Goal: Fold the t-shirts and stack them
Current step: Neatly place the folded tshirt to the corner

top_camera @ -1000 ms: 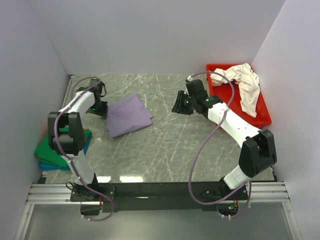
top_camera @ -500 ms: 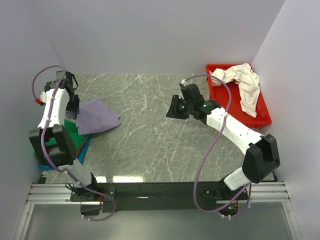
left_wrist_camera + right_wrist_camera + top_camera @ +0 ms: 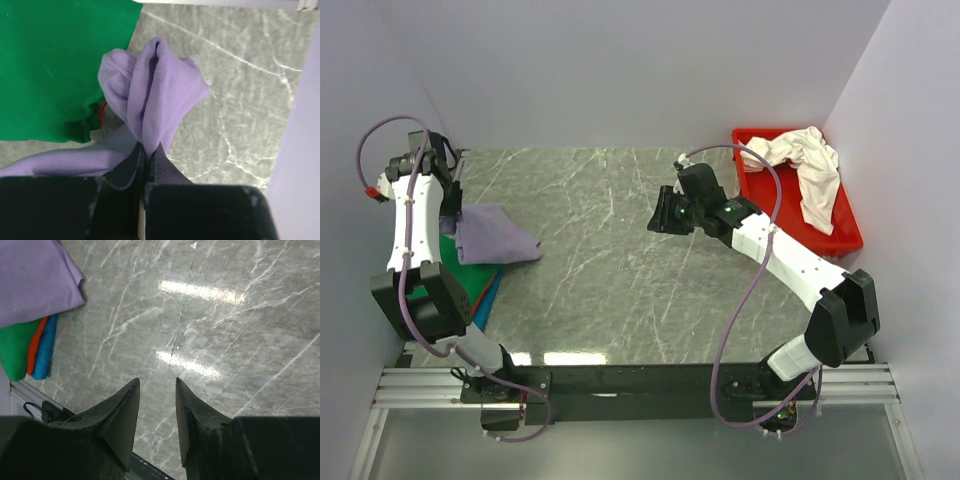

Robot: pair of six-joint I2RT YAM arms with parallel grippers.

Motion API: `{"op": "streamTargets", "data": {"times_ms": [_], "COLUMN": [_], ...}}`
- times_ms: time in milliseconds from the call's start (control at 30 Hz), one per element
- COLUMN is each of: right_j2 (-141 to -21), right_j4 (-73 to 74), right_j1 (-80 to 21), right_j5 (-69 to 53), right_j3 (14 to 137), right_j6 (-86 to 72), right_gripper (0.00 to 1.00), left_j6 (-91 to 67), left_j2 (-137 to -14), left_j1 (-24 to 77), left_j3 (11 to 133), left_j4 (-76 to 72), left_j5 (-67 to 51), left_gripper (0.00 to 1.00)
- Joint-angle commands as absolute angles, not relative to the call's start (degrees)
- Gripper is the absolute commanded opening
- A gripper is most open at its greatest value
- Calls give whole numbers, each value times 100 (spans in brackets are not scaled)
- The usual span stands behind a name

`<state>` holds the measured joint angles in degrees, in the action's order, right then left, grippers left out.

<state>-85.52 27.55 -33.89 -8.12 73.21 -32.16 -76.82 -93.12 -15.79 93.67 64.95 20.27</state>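
My left gripper (image 3: 455, 208) is shut on the folded lavender-purple t-shirt (image 3: 492, 235), which hangs over the stack at the table's left edge. In the left wrist view the jaws pinch a fold of the lavender t-shirt (image 3: 157, 95) beside the green t-shirt (image 3: 55, 60). The stack shows the green t-shirt (image 3: 468, 283) on top, with red-orange (image 3: 38, 347) and blue (image 3: 45, 347) shirts under it in the right wrist view. My right gripper (image 3: 660, 218) is open and empty over mid-table. A creamy white t-shirt (image 3: 810, 170) lies crumpled in the red tray (image 3: 840, 238).
The red plastic tray stands at the back right against the wall. White walls close in the table on the left, back and right. The marble tabletop (image 3: 620, 280) spans the middle. A metal rail (image 3: 640, 385) runs along the near edge.
My left gripper has dragged the lavender t-shirt from mid-table leftward, over the stack at the left edge. My right gripper has shifted slightly left.
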Motion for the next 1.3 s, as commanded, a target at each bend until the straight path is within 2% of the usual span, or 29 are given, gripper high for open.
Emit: {"op": "streamTargets", "data": {"times_ms": [0,767,1033,1167,1200,1233,1267], "right_j2": [-8376,-8218,-8156,-8095,-8043,-8016,-7990], "right_j4": [2760,2707,2733,2707,2707,2672,2663], "right_j1": [-3445,-3454,-3515,-3647,-3674,-3752,-3788], "right_j5": [-729,-800,-826,-835,-844,-896,-931], "right_j3": [7620,7576,7532,7401,7366,7322,7260], "right_j6": [-3252,-3191,-3190,-3199,-3199,-3191,-3190], "right_gripper": [42,42,42,42,43,43,44], "left_j6": [-7506,-7163,-6838,-6470,-6408,-6372,-6329], "left_j2": [-8886,-8491,-7929,-7166,-6989,-6787,-6376], "left_j1": [-1617,-1959,-2530,-3066,-3163,-3234,-3400], "left_j3": [9782,10371,9476,8091,7790,7483,7192], "left_j4": [6671,6952,6742,6540,6452,6277,6127], "left_j5": [2136,2215,2127,2232,2259,2389,2425], "left_gripper": [1,0,0,1,10,23,41]}}
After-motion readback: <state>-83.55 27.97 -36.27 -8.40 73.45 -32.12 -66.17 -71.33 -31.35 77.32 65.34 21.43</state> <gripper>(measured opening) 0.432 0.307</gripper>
